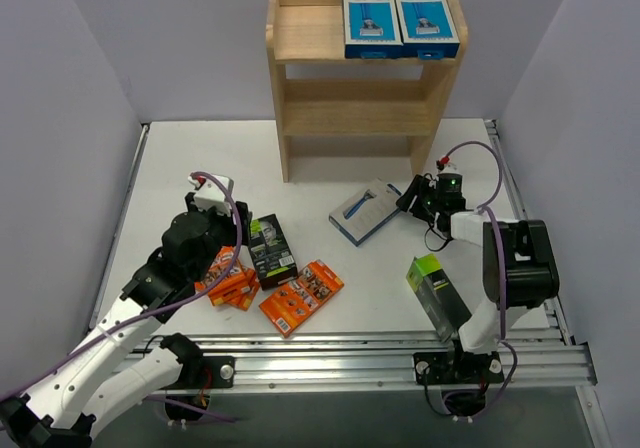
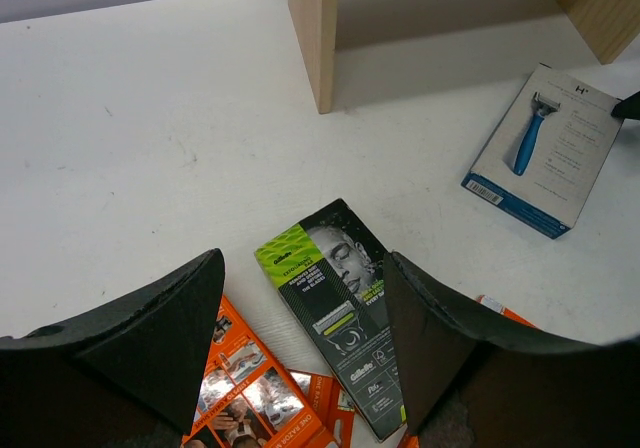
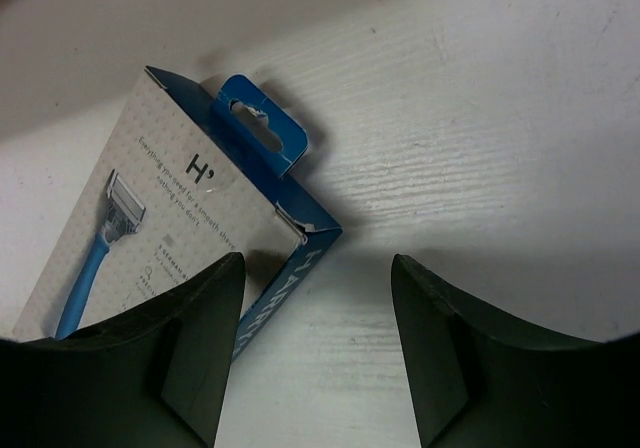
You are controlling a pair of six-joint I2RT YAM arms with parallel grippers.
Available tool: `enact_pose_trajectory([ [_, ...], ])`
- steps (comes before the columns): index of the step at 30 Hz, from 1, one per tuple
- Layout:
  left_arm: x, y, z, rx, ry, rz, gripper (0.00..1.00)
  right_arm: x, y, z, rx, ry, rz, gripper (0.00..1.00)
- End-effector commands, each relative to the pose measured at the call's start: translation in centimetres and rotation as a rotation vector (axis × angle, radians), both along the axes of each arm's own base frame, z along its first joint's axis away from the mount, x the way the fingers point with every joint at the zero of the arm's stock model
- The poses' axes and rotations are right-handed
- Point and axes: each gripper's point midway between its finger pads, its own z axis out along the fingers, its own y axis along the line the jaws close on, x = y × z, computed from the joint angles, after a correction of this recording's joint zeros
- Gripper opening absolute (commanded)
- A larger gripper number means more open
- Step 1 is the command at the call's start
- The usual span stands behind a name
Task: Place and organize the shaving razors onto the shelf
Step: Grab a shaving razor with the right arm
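Observation:
The wooden shelf (image 1: 290, 38) stands at the back with two blue-and-white razor boxes (image 1: 400, 23) on its top tier. A third blue-and-white box (image 1: 365, 211) lies flat on the table; in the right wrist view (image 3: 190, 208) its corner lies between the fingers of my open right gripper (image 1: 412, 196), which is empty. My left gripper (image 2: 305, 343) is open and empty over a black-and-lime box (image 2: 340, 308) and orange packs (image 2: 250, 388). More orange packs (image 1: 301, 297) lie in front. A second black-and-lime box (image 1: 438, 296) lies by the right arm.
The shelf's left leg (image 2: 312, 38) shows in the left wrist view. The metal rail (image 1: 380, 353) runs along the near edge. Grey walls close in both sides.

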Motion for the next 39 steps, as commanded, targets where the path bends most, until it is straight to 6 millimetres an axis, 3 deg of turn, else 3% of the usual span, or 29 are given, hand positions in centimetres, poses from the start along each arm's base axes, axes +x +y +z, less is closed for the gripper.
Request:
enact_pose_trajectory([
  [1,0.4,-0.1,2.0,-0.017,-0.037,0.003,0.74,3.1,0.3,2.7,0.012,-0.12,0.001,0.56],
  [9,0.7,0.0,1.7,-0.01,-0.028,0.007,0.74,4.4,0.1,2.8,-0.002,-0.143,-0.006,0.56],
  [13,0.8,-0.1,1.6,-0.006,-0.024,0.007,0.74,4.7,0.5,1.7,0.023,-0.136,-0.001,0.55],
  [16,0.8,-0.1,1.5,-0.005,-0.021,0.005,0.74,4.8,1.6,1.1,0.062,-0.14,0.024,0.51],
  [20,0.8,-0.1,1.6,-0.01,-0.021,0.003,0.74,4.4,3.7,1.9,0.099,-0.18,0.066,0.49],
  [28,0.7,-0.3,1.5,-0.02,-0.016,-0.005,0.74,0.2,10.0,4.3,0.173,-0.195,0.162,0.49],
  [29,0.7,-0.3,1.4,-0.021,-0.014,-0.007,0.74,-1.0,10.4,3.6,0.176,-0.166,0.161,0.49],
  [31,0.6,-0.3,1.5,-0.025,-0.014,-0.009,0.74,-2.7,12.0,5.4,0.213,-0.191,0.186,0.49],
  [32,0.6,-0.4,1.5,-0.027,-0.014,-0.012,0.74,-3.9,12.1,5.1,0.221,-0.182,0.185,0.49],
  [33,0.5,-0.5,1.4,-0.027,-0.012,-0.016,0.74,-4.6,12.6,6.9,0.246,-0.224,0.197,0.5],
  [35,0.5,-0.6,1.4,-0.03,-0.011,-0.018,0.74,-6.0,13.6,8.6,0.318,-0.25,0.226,0.5],
  [39,0.6,-0.8,1.2,-0.03,-0.002,-0.025,0.74,-7.8,12.9,10.5,0.369,-0.271,0.208,0.51],
])
